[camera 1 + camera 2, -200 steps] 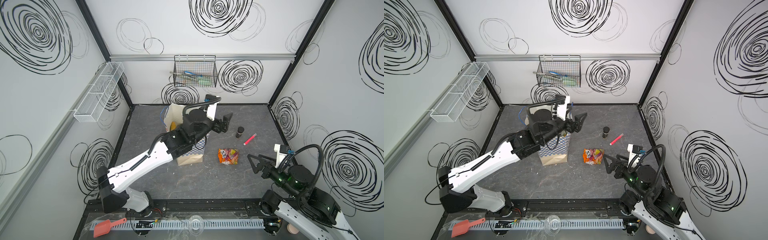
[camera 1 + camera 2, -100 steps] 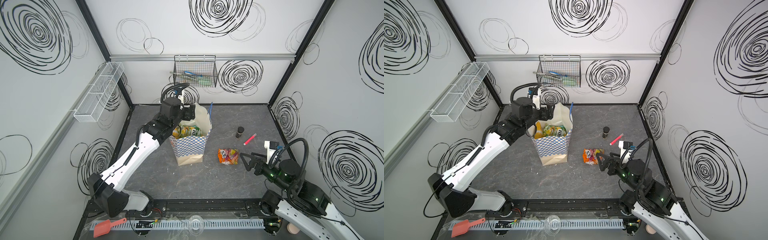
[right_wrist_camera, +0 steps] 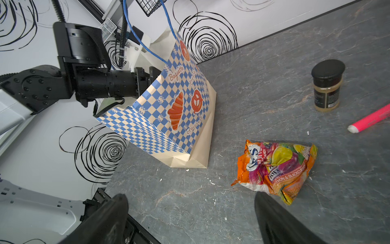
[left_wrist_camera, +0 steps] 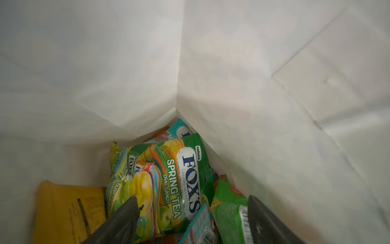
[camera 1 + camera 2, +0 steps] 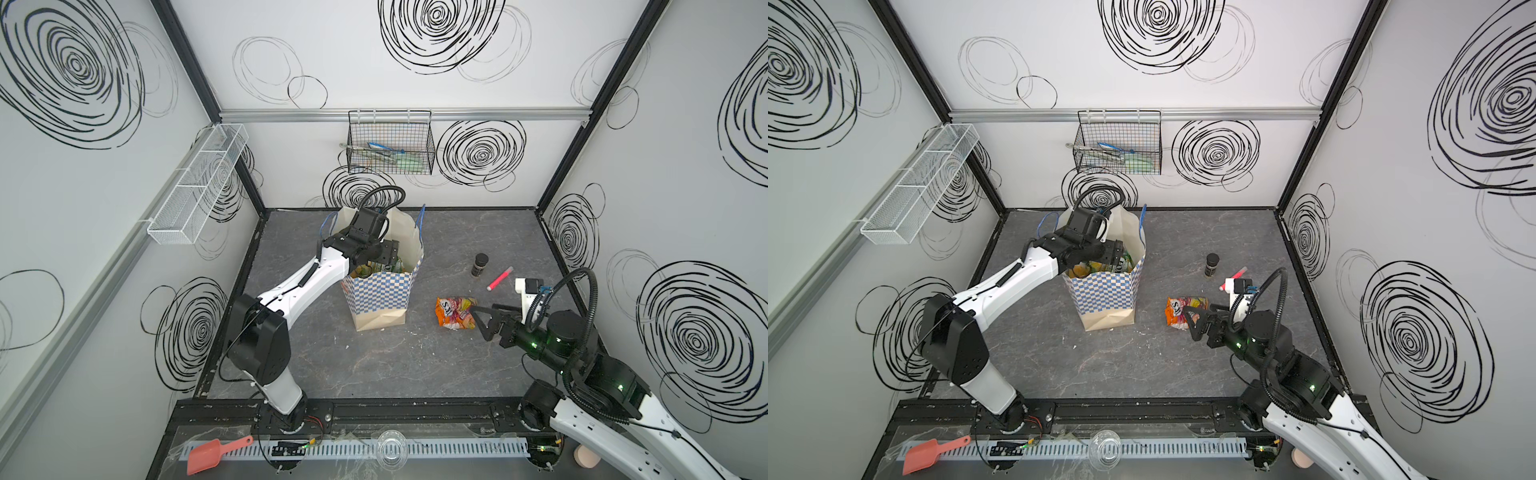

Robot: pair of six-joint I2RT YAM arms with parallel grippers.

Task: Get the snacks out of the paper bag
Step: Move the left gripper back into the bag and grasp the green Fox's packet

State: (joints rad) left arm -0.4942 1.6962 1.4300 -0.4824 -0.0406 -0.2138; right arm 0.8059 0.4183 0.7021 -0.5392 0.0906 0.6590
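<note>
Both grippers are spread wide and hold nothing. Nearest, the right gripper (image 5: 482, 324) hovers just beside an orange packet (image 5: 455, 311) lying on the table (image 5: 374, 365). Beyond it the bag (image 5: 378, 295) stands upright. The left gripper (image 4: 192, 200) reaches into its mouth, hemmed in by the paper sides, over green, yellow and teal snacks (image 4: 185, 169). Farther right are a jar (image 5: 481, 264) and a marker (image 5: 500, 278), apart. The tabletop is grey and marbled, the walls (image 5: 685, 124) white with black swirls, and a wire basket (image 5: 390, 145) hangs at the back.
</note>
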